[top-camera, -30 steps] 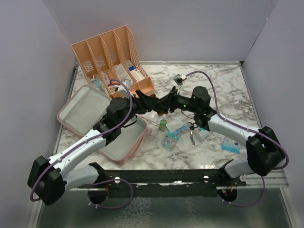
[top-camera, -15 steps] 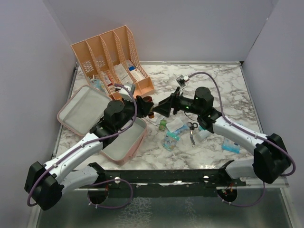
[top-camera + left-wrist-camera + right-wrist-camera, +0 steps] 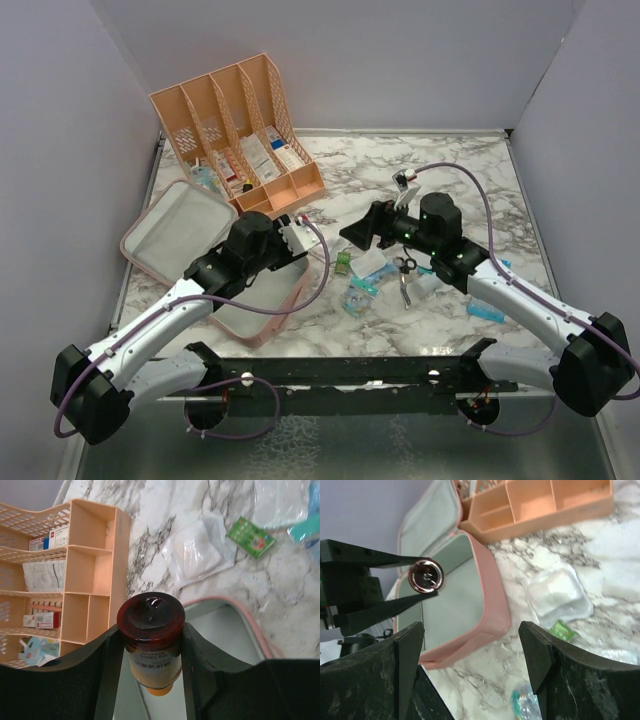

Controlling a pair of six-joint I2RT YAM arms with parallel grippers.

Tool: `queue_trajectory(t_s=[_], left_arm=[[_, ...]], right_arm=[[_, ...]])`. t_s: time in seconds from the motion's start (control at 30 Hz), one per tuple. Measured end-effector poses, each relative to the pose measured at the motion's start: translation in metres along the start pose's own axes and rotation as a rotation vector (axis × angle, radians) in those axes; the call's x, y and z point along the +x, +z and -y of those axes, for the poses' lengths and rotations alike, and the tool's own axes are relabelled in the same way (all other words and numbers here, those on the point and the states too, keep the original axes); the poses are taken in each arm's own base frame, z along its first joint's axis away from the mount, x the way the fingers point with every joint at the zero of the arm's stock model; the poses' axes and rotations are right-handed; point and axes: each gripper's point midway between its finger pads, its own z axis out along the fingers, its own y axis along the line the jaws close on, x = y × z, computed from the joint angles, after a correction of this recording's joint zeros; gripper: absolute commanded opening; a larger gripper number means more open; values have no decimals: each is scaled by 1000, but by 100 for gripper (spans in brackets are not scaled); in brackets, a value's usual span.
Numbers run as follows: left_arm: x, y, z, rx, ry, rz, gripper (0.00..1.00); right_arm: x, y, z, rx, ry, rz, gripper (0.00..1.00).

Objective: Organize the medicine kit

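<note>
The medicine kit point(image 3: 160, 235) lies open at the table's left: a pink zip case with pale grey-green lining. Its lid is propped back and its base point(image 3: 262, 315) is nearer me. My left gripper point(image 3: 151, 630) is shut on a brown bottle point(image 3: 151, 652) with an orange cap and a 100mL label. It holds the bottle above the far corner of the kit's base point(image 3: 235, 611). The right wrist view shows the bottle's bottom over the kit point(image 3: 490, 600). My right gripper point(image 3: 472, 645) is open and empty, over the marble right of the kit point(image 3: 358, 236).
A peach slotted organizer point(image 3: 235, 120) with boxes stands at the back left. Loose on the marble lie a clear pouch point(image 3: 200, 552), a green packet point(image 3: 343, 263), scissors point(image 3: 404, 275), blue packets point(image 3: 358, 295) and a blue box point(image 3: 485, 310).
The two grippers met at the table's middle. The right one has drawn back right, open. The left one has pulled back left over the kit with the bottle.
</note>
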Motion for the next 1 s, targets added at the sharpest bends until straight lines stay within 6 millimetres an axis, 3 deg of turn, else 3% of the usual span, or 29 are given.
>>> queue_trajectory(t_s=[0.17, 0.5, 1.0], left_arm=[[22, 0, 2, 49, 219, -86, 41], [77, 9, 15, 125, 424, -239, 41], [93, 9, 23, 145, 370, -295, 44]], right_arm=[[25, -3, 17, 73, 62, -65, 78], [33, -5, 26, 121, 107, -81, 78], [44, -5, 31, 137, 140, -102, 77]])
